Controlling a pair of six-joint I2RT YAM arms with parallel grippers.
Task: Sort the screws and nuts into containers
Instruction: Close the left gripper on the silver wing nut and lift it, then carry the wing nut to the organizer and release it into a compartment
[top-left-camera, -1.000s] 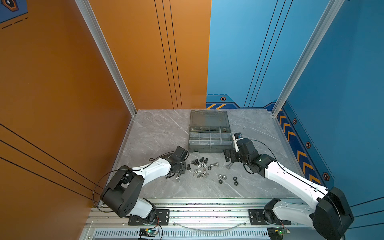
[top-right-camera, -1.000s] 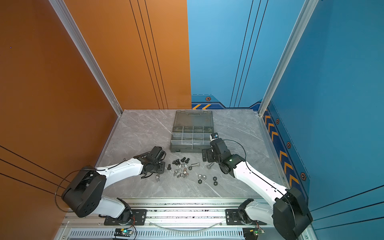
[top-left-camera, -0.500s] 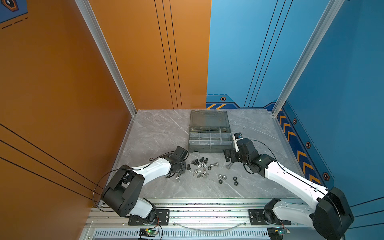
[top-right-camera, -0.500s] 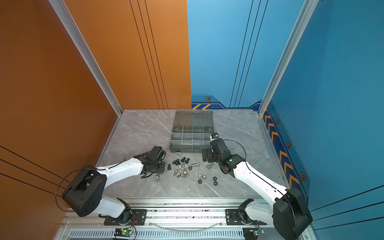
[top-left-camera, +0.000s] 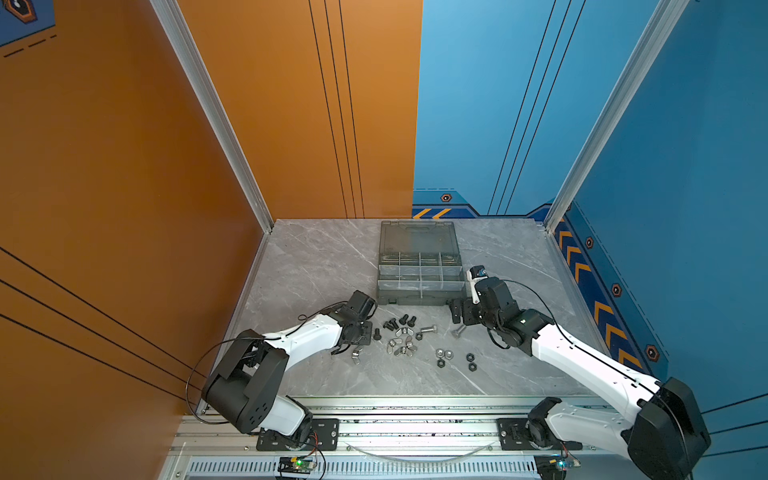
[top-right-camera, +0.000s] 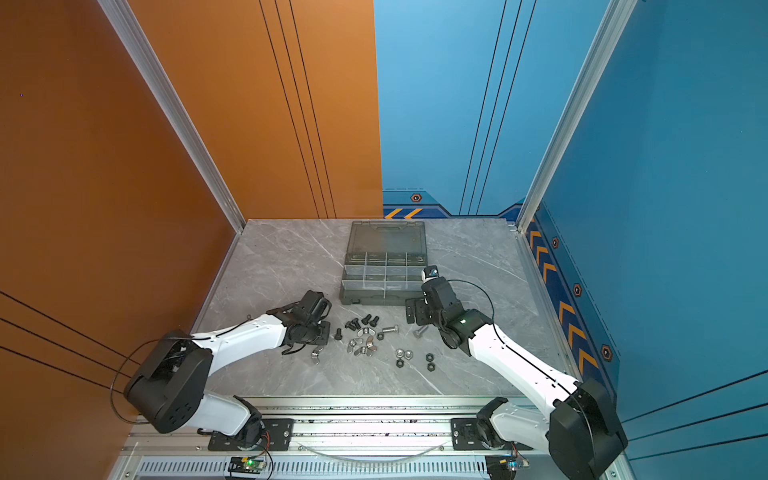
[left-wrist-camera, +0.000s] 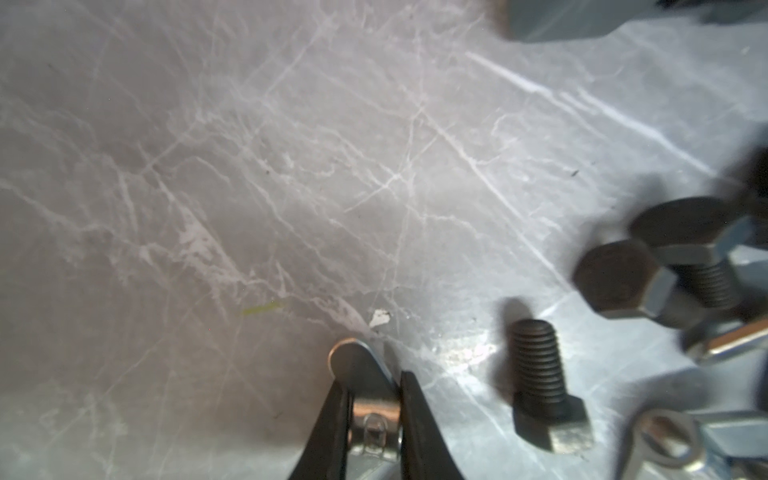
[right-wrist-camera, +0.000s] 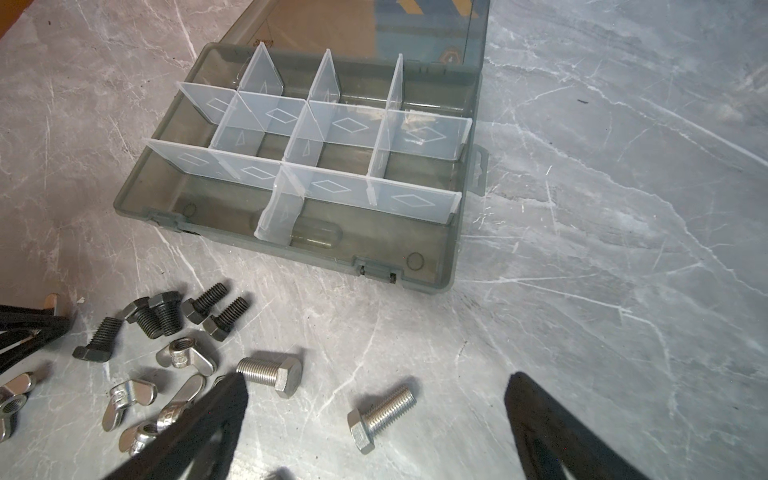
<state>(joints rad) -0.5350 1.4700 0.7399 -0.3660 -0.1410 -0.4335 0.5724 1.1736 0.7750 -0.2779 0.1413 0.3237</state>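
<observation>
You can read no words or numbers here, only outlined diamonds (right-wrist-camera: 348, 124) on the clear dividers (right-wrist-camera: 386, 129) of the case (right-wrist-camera: 432, 270) and orange chevrons (top-left-camera: 580, 268) on the blue wall (top-left-camera: 673, 199) right of it.

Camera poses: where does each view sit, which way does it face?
Top views: high in front, looking down on the table; left arm and right arm show.
Left wrist: low over the table, along the left gripper, shut on a wing nut.
Right wrist: above the table, facing the case; open right gripper shows.
Shared: both wrist views show the wing nut.
</observation>
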